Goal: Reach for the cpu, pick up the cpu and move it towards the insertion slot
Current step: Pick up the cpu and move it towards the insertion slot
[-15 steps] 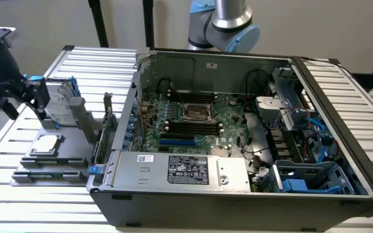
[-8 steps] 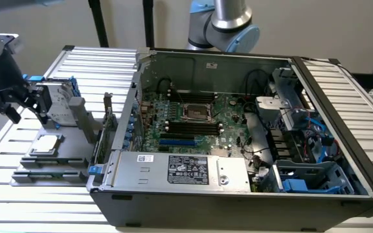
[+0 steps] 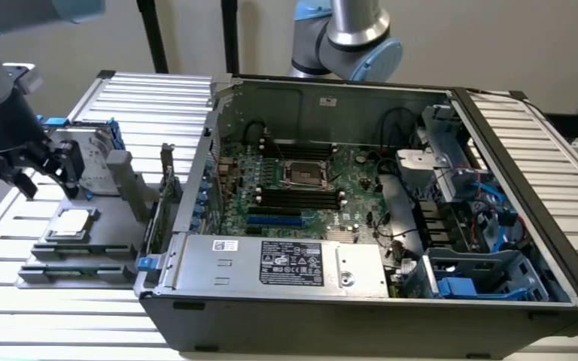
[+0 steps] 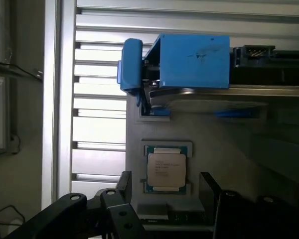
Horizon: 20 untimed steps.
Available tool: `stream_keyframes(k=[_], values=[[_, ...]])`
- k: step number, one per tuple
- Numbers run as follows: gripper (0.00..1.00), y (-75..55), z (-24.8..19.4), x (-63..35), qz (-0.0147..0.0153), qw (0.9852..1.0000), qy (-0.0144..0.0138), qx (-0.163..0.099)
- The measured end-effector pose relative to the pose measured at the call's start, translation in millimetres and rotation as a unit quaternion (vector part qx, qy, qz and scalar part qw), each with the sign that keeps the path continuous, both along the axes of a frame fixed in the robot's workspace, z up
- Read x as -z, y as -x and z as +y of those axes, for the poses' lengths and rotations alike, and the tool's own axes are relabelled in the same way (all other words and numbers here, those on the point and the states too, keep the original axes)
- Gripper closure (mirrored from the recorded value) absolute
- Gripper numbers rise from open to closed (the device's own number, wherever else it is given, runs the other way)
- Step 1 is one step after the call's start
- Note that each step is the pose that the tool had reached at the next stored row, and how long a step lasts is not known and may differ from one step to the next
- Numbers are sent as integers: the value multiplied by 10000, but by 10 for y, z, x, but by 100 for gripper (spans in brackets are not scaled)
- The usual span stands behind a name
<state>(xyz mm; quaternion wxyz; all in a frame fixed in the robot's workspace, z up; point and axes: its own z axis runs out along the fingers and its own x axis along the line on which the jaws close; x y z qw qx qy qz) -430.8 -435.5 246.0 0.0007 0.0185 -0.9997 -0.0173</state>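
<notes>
Hovering at the exterior view's left, my gripper (image 3: 50,188) hangs with its fingers spread apart and nothing between them, just above the grey holder (image 3: 78,250) on the slatted table (image 3: 148,98). The cpu (image 3: 71,223) lies flat in that holder, silvery top up, untouched; the wrist view shows it in the gap between my black fingertips (image 4: 206,186). Well to the right, inside the open computer case (image 3: 369,316), the insertion slot (image 3: 304,173) sits on the green board (image 3: 360,169).
</notes>
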Motion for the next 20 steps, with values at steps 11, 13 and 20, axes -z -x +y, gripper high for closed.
stream_keyframes(k=[11,13,20], values=[[35,0,-38,196,0,10000,6,-1],[35,0,-44,229,0,10000,10,-1],[35,-11,-56,322,0,10000,40,-2]])
